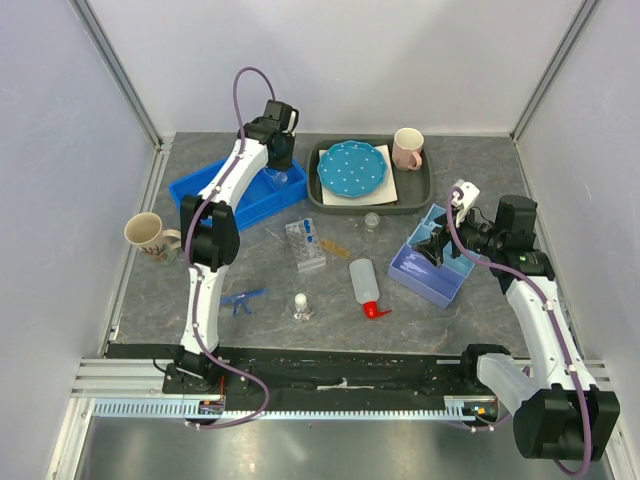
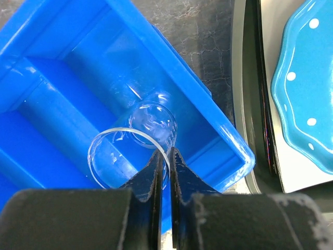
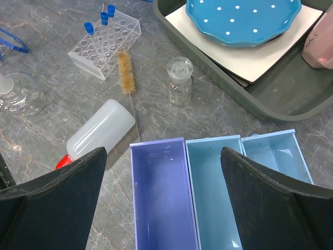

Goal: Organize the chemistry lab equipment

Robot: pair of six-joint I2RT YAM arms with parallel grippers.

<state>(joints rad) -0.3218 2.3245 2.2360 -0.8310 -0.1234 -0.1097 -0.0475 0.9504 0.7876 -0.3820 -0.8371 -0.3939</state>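
The left end effector (image 2: 165, 172) is clenched on the rim of a small clear beaker (image 2: 151, 122), which is held low inside the blue bin (image 2: 62, 73). Depositing is judged to be in hand; a release and a straight lift are called for next. The right end effector (image 3: 161, 156) is spread wide over the purple bin (image 3: 161, 213), which is empty.

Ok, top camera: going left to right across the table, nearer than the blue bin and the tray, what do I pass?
Beige mug → blue safety glasses → flask → squeeze bottle → divided blue-purple box.
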